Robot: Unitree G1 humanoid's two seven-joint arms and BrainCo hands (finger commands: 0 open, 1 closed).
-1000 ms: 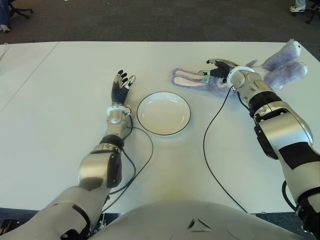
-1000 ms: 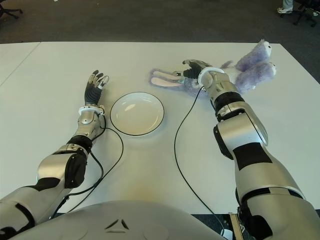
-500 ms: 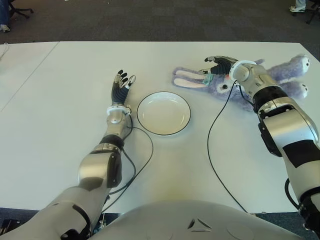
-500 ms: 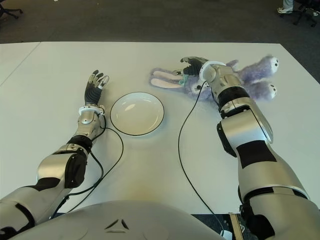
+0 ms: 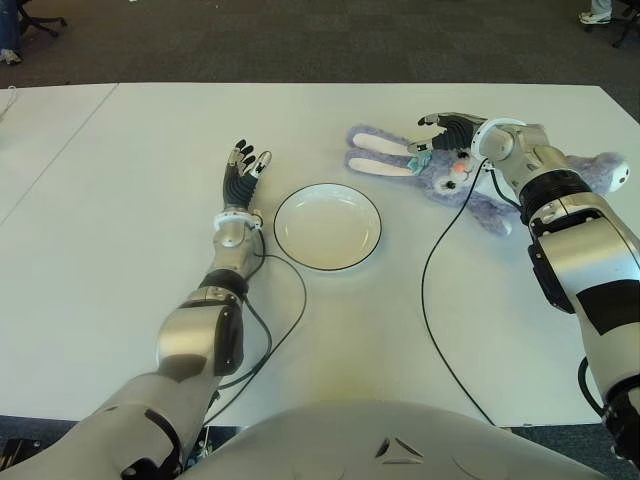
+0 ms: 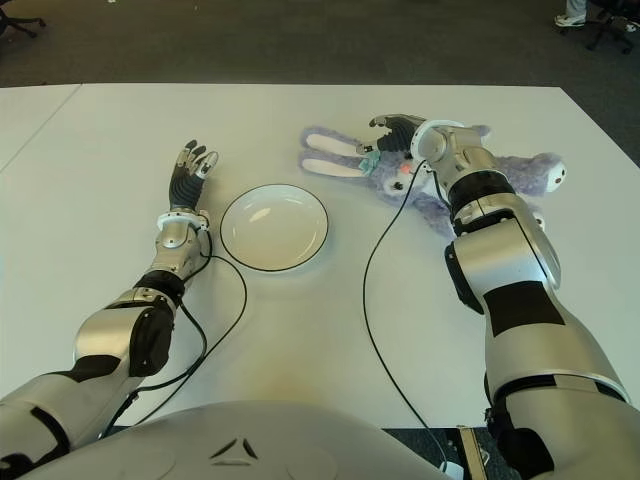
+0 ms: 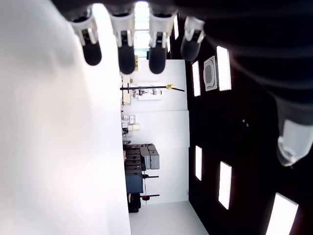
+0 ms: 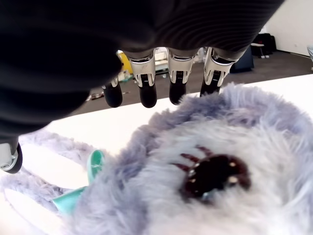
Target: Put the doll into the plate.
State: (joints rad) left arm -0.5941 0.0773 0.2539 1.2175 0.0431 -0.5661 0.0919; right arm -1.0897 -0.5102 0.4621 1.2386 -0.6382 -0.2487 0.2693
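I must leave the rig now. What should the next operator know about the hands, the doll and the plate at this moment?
Right hand: over the head of the doll, fingers spread, nothing grasped.
Left hand: idle, open, to the left of the plate.
Doll: purple rabbit lying on the table, to the right of the plate and apart from it.
Plate: holds nothing.
Done: the right hand has reached the doll.
Left: grasp the doll, carry it to the plate, release.

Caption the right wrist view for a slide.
Right robot hand open over the purple doll's head, not yet grasping.
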